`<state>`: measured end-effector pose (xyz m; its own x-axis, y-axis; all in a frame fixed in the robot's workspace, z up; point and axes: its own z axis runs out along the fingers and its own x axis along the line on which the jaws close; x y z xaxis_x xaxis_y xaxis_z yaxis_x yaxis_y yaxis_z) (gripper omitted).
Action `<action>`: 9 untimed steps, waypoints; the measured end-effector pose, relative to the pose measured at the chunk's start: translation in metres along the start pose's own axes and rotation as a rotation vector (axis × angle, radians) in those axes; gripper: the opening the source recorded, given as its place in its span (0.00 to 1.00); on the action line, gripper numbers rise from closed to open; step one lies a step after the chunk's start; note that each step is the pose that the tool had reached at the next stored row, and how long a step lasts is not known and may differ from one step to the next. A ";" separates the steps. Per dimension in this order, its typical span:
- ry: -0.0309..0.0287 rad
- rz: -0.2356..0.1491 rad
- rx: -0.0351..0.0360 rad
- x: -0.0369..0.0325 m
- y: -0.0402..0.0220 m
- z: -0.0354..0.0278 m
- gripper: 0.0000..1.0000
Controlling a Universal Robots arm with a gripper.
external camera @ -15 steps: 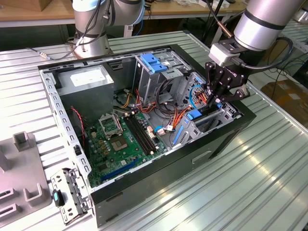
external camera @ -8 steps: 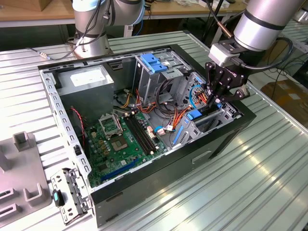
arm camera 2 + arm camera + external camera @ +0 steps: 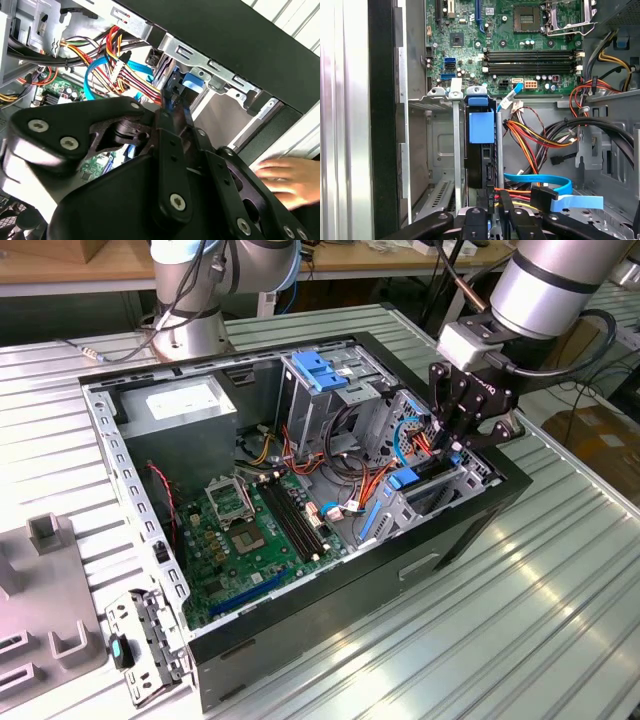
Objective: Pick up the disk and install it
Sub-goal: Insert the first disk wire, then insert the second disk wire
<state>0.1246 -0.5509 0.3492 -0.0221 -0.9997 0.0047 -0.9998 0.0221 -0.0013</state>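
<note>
The disk point(image 3: 481, 165) stands on edge in a slot of the metal drive bay point(image 3: 442, 150) at the case's front corner, its blue plastic rail point(image 3: 481, 127) facing the motherboard. My gripper point(image 3: 492, 207) is at the disk's near edge, its black fingers point(image 3: 506, 202) close together on both sides of it. In the second wrist view the fingers point(image 3: 167, 145) converge on the thin blue-edged disk point(image 3: 175, 97). The exterior view puts the gripper point(image 3: 458, 445) over the bay point(image 3: 430, 495) on the case's right side.
The open computer case point(image 3: 330, 580) holds a motherboard point(image 3: 250, 530), a grey power-supply box point(image 3: 180, 405), a tall cage with a blue top point(image 3: 320, 370) and loose coloured cables point(image 3: 540, 135). A person's hand point(image 3: 290, 180) rests outside the case. A second arm's base point(image 3: 190, 330) stands behind.
</note>
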 end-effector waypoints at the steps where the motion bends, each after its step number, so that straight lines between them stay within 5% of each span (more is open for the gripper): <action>1: 0.0001 0.000 0.0000 0.0000 0.0000 -0.0001 0.16; 9: 0.0000 0.000 0.0000 0.0000 0.0000 -0.0011 0.11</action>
<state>0.1246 -0.5510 0.3503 -0.0221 -0.9997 0.0047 -0.9998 0.0221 -0.0013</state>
